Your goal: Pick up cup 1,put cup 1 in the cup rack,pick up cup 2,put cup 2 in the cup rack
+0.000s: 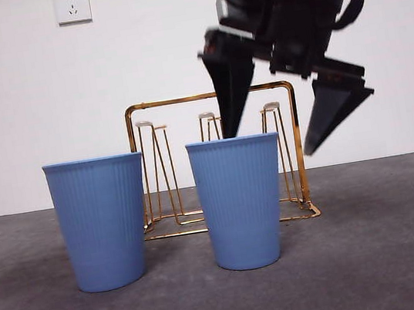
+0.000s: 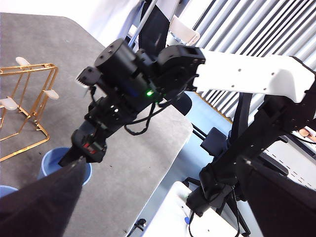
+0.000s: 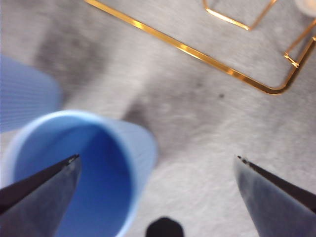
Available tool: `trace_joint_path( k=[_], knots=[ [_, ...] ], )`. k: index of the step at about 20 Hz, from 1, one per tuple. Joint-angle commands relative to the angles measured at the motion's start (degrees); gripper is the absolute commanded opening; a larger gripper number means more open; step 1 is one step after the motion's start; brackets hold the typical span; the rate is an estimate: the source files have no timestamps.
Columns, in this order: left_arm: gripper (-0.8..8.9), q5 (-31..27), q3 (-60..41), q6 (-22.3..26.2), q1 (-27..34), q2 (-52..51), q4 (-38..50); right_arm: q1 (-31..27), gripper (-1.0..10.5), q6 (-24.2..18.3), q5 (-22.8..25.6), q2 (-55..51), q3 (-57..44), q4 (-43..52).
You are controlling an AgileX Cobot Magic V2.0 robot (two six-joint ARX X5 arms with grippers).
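Jaws of the right gripper (image 1: 296,122) stood wide apart above the right-hand blue cup (image 1: 240,201), one jaw over its mouth and the other outside its wall, with the cup rack (image 1: 220,161) just behind and the other cup (image 1: 101,221) alongside. To grip well, it would need to descend straight, straddle the rim, then close; the left gripper was fully open
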Motion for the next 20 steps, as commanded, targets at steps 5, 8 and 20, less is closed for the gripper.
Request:
trace_joint_path(
  k=[5, 8, 20],
  knots=[
    [6.79, 0.44, 0.20, -0.39, -0.33, 0.48, 0.46, 0.31, 1.8, 0.55, -0.02, 3.91, 0.07, 1.62],
    [6.79, 0.44, 0.20, -0.70, -0.33, 1.11, 0.46, 0.31, 1.3, 0.48, -0.20, 4.52, 0.07, 1.62],
    [6.79, 1.42, 0.20, -8.13, -3.02, 2.97, 9.01, 0.28, -0.2, -4.55, -1.07, -8.09, 0.07, -0.61]
  ],
)
